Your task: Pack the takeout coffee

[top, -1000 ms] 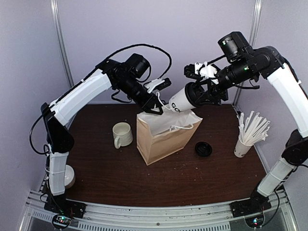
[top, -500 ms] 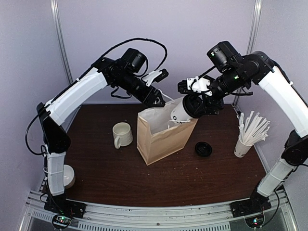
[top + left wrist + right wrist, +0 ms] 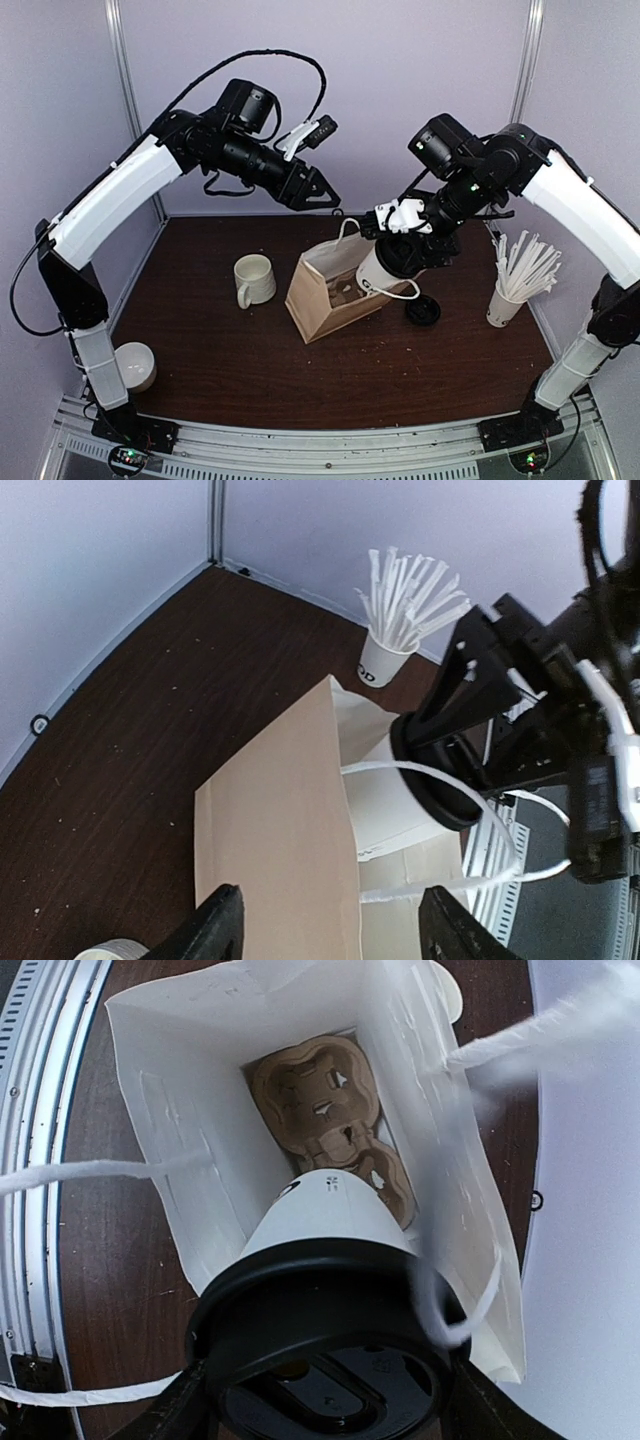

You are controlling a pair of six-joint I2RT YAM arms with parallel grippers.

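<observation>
Brown paper bag [image 3: 318, 308] stands open at the middle of the table [image 3: 400, 385], with a moulded cardboard carrier [image 3: 325, 1110] lying on its floor. One loose black lid [image 3: 422, 310] lies just right of the bag. One cream mug [image 3: 254, 280] stands to its left, and a cup of straws [image 3: 505, 305] stands near the right edge. The takeout coffee [image 3: 378, 268] is tilted, base down inside the bag's mouth above the carrier, lidded end outside. The right gripper [image 3: 408, 252] is clamped on that lidded end. Farther back, the left gripper [image 3: 322, 192] hangs high, fingers spread, grasping nothing, apart from the bag.
</observation>
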